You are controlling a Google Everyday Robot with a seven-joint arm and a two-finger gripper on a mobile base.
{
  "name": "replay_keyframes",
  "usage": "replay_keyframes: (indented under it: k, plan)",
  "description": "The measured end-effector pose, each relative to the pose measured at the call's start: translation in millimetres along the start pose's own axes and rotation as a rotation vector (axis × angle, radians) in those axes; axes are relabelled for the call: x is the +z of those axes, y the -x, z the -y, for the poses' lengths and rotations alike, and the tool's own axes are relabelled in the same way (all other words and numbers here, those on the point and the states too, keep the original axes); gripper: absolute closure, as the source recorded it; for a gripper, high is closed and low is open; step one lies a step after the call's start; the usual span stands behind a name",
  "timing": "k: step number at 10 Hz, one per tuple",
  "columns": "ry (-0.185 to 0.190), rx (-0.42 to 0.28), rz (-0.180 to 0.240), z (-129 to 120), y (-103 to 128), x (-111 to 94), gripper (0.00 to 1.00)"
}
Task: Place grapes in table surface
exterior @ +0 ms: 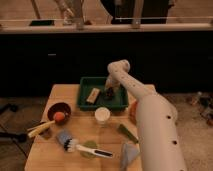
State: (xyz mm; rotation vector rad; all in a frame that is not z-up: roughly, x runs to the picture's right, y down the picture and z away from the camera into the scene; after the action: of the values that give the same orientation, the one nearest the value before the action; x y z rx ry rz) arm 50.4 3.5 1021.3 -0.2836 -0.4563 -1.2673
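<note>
At the near edge of the table surface (47, 155), a pale grey-blue cone-shaped piece (129, 153) lies on the right, cut off by the bottom of the view. The big white arm (155, 125) rises just beside it and covers the table's near right corner. Left of the cone lies a brush (82, 147) with white bristles and a mainly white handle. It rests across a flat green round thing (90, 150), whose shape is mostly covered. A small blue item (63, 135) touches the bristle end, and I cannot tell what it is.

Farther in, a yellow stick-like object (40, 129) lies at the left edge and a green object (127, 132) lies aslant beside the arm. A dark red bowl (51, 111) on the left holds an orange ball (60, 117). A white cup (102, 115) stands in the middle, and its inside shows only as pale. An orange shape (133, 111) on the right is half hidden behind the arm.

Farthest, the green bin (85, 104) sits at the table's far middle. A tan block (93, 95) lies tilted in its left half. In the right half the gripper (110, 89) hangs down from the bent arm into the bin. The grapes (107, 93) are a dark lump right at its tip, inside the bin and not on the bare wood. Gripper and grapes merge into one dark patch, so I cannot tell whether the grapes are gripped or only touched. Beyond the table is a dark band, with a lit room above it.
</note>
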Motion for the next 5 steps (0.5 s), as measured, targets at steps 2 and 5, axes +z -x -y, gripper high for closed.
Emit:
replay_keyframes:
  k: [2, 5]
  plan:
    - [-0.006, 0.004, -0.003, -1.2, 0.6, -1.7, 0.97]
    - [-0.021, 0.0, -0.015, -1.7, 3.4, -5.9, 1.0]
